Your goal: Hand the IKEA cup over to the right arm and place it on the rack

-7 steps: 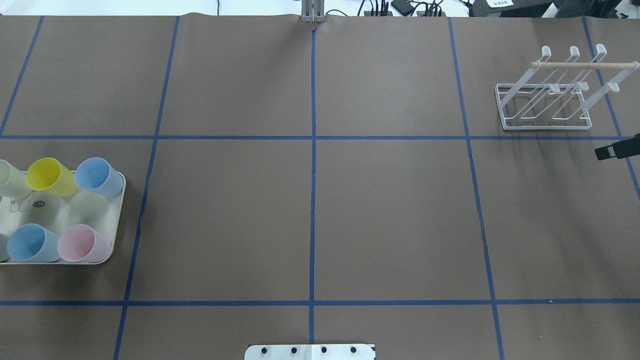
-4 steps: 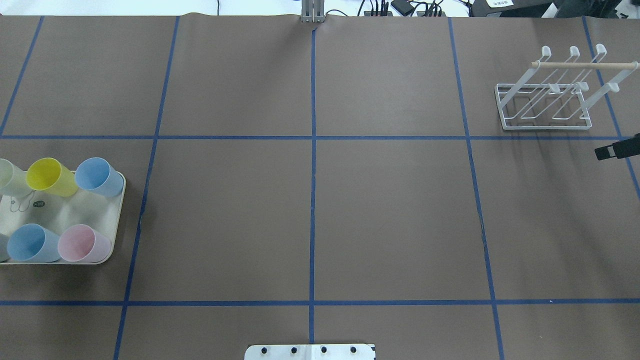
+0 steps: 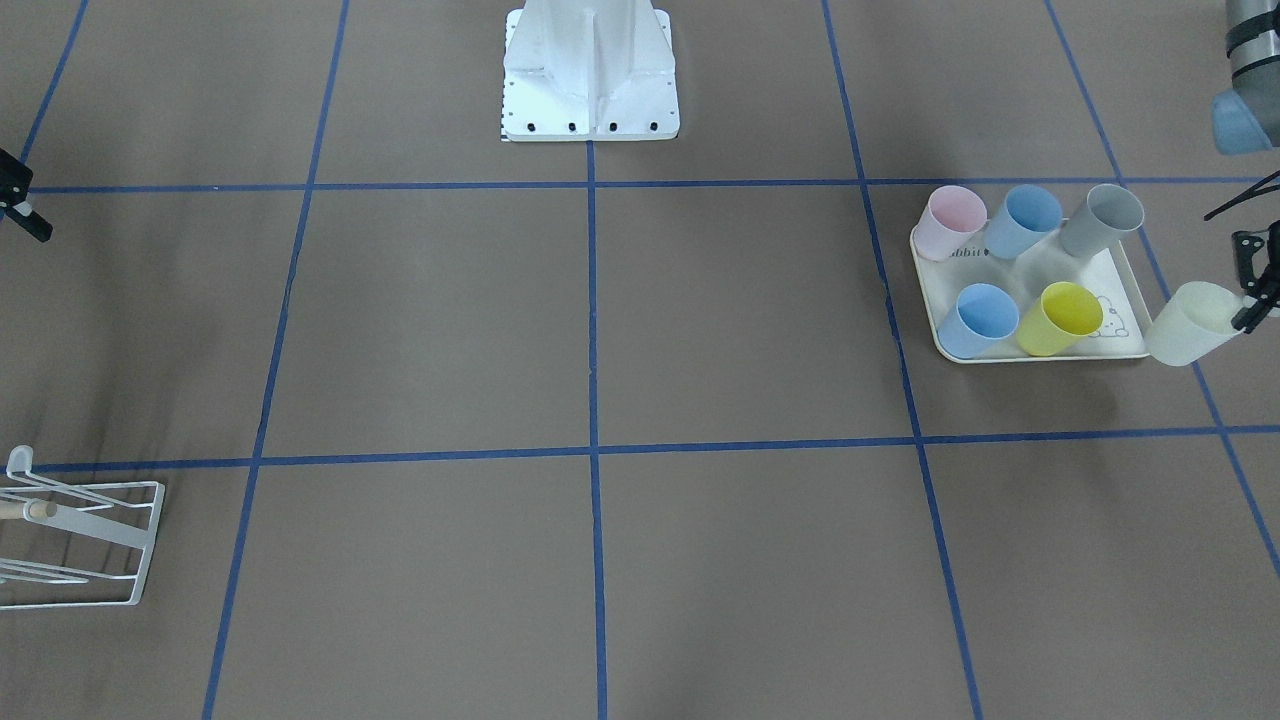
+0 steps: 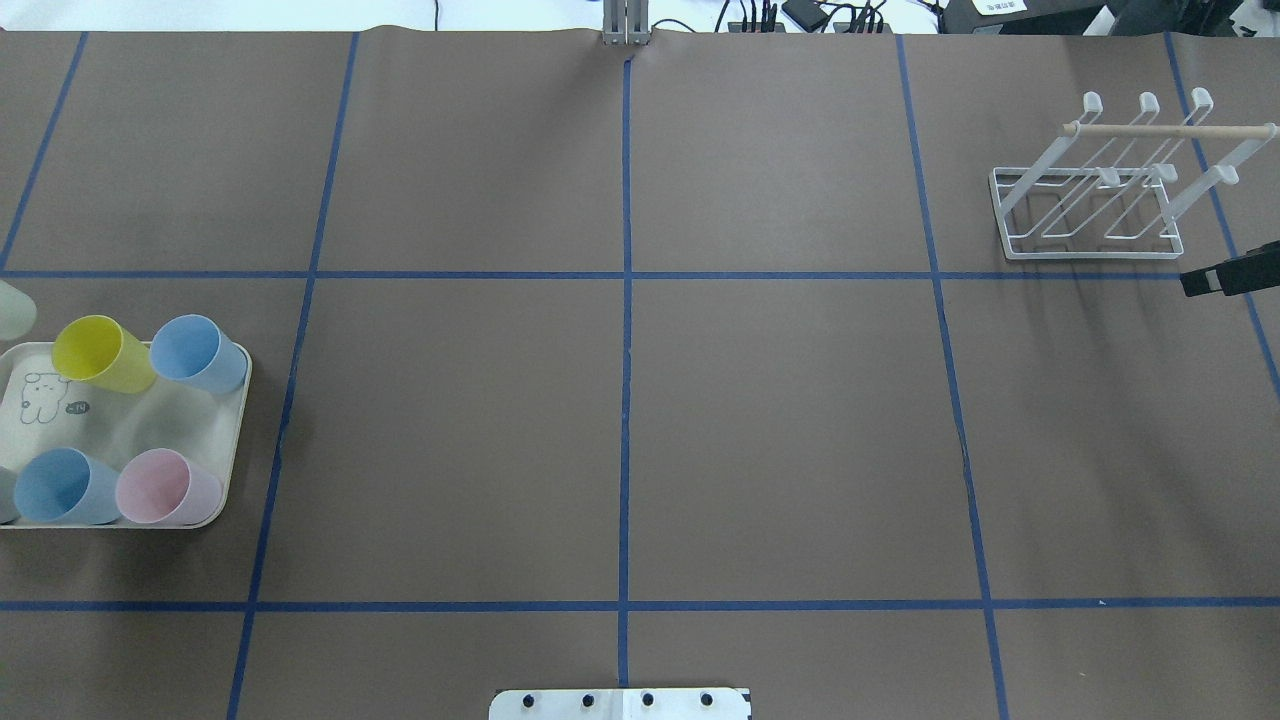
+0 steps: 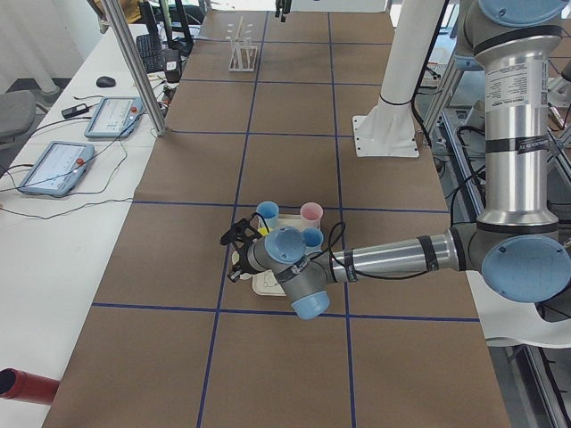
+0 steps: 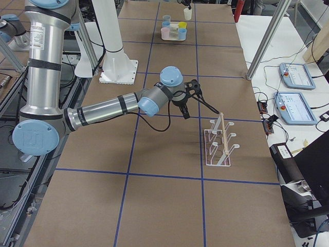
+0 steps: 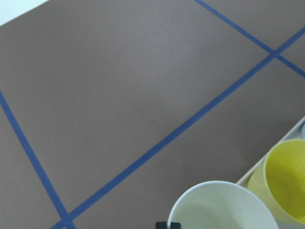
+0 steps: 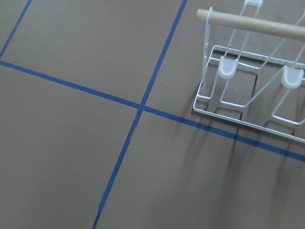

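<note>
A pale cream IKEA cup [image 3: 1188, 336] hangs tilted just off the tray's outer end, and only a sliver of it [image 4: 12, 310] shows at the overhead view's left edge. My left gripper [image 3: 1247, 303] is shut on its rim; the left wrist view shows the cup mouth [image 7: 223, 209] with a black fingertip [image 7: 167, 225] at the rim. The white wire rack [image 4: 1090, 215] with its wooden dowel stands far right and holds no cup. My right gripper [image 4: 1192, 284] hovers just beside the rack [image 8: 248, 95]; whether it is open or shut cannot be told.
A cream rabbit-print tray [image 4: 238, 400] at the left holds a yellow cup [image 4: 100, 353], two blue cups, a pink cup [image 4: 165, 487] and a grey cup [image 3: 1100, 220]. A white post [image 3: 590, 75] stands at the middle of the table's long edge. Blue tape lines cross the brown table cover.
The cream cup has left its tray spot and moved up and outward, nearly out of the overhead view. The right gripper has shifted slightly toward the rack.
</note>
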Controlling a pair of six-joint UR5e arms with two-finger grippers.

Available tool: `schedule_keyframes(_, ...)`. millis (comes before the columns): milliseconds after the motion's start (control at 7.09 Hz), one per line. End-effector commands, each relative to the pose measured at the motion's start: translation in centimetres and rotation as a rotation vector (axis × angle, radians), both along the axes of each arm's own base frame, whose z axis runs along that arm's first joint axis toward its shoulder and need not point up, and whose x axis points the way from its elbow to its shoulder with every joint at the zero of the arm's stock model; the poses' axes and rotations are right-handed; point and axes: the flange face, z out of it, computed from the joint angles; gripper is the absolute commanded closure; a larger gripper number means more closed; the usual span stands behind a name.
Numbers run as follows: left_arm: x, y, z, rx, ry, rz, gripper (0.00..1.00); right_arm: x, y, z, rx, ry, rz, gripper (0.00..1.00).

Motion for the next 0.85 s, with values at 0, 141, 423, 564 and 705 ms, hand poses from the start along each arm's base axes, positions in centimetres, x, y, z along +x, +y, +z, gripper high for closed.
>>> schedule_keyframes(0, -1.8, -1.8, -3.7, -0.081, 0.106, -0.089, 1.0, -1.0, -1.3, -3.8, 0.153, -0.05, -0.008, 0.02)
schedule_keyframes(141, -1.7, -1.6, -7.4, -0.157, 0.23, -0.14, 1.0, -1.3, -1.3, -4.7, 0.22, -0.071, -0.012, 0.02)
schedule_keyframes(423, -0.8, -0.7, -14.1, -0.31, 0.45, -0.128, 1.0, -1.6, -1.2, -6.3, 0.329, -0.107, -0.016, 0.03)
schedule_keyframes(564, -0.3, -0.3, -17.1, -0.417, 0.555, -0.12, 1.0, -2.8, -1.4, -7.0, 0.365, -0.105, -0.013, 0.04)
schedule_keyframes(705, 1.9, 0.9, -21.0, -0.534, 0.659, -0.107, 1.0, -5.3, -1.8, -8.8, 0.404, -0.121, -0.037, 0.1)
